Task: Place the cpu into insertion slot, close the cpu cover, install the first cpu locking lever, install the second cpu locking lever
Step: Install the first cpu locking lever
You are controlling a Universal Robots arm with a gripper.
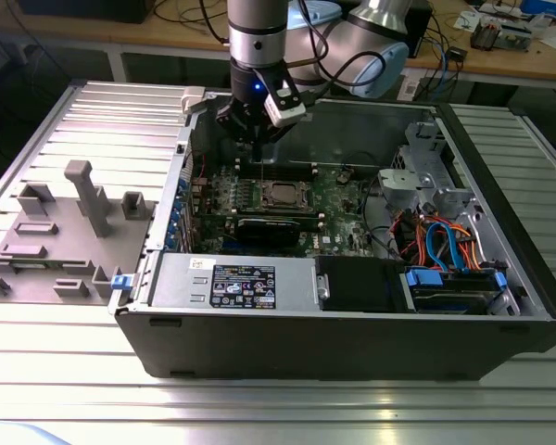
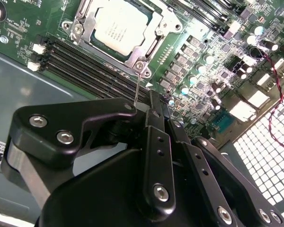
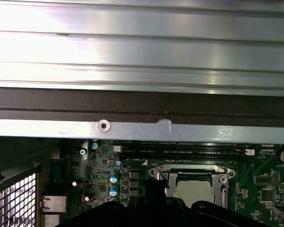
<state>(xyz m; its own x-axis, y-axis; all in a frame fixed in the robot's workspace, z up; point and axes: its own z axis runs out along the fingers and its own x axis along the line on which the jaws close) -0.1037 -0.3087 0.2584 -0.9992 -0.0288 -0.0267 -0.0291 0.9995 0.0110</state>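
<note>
The cpu (image 2: 118, 28) lies flat in the insertion slot (image 1: 265, 197) on the green motherboard, its silver top showing through the window of the cpu cover (image 2: 154, 45), which is down over it. A thin wire locking lever (image 2: 137, 87) rises from the socket's corner up to my gripper (image 2: 160, 98). The black fingers look shut, with the lever's end right beside them; I cannot tell whether they grip it. In the exterior view the gripper (image 1: 257, 146) hangs over the board's far side, just behind the cpu (image 1: 284, 194). The first wrist view shows the cpu (image 3: 194, 191) and cover (image 3: 168, 182) below the case wall.
Memory slots (image 2: 85, 56) run alongside the socket. A long black block (image 1: 273, 229) sits in front of it. The case's metal wall (image 3: 132, 127) stands close behind the gripper. Cables and a drive cage (image 1: 445, 250) occupy the exterior view's right, and a grey fixture (image 1: 74, 222) lies at its left.
</note>
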